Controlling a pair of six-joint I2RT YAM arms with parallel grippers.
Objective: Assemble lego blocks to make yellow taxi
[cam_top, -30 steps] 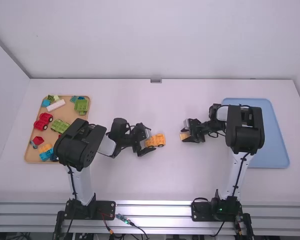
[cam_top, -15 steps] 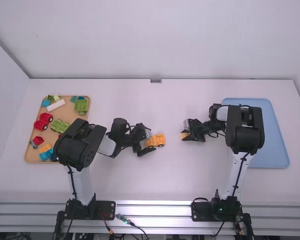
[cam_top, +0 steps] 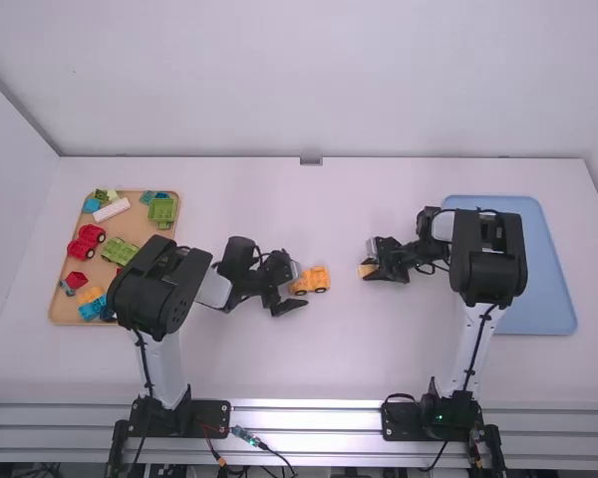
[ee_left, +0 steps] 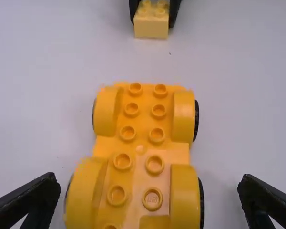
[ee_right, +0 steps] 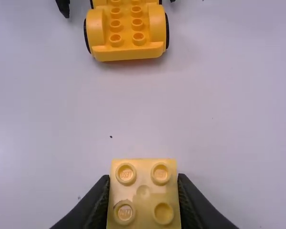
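High view: mid-frame, the left tool stays wide open, apparently leaving the yellow car free for stacking; the right tool grips a block.

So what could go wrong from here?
The left arm's jaws stand open, not clamping the yellow car base, so it might roll on its wheels if bumped or pressed.

The right arm's jaws pinch the pale yellow block by its sides, apart from the base; it could slip or tilt, or miss the base's studs when lowered.
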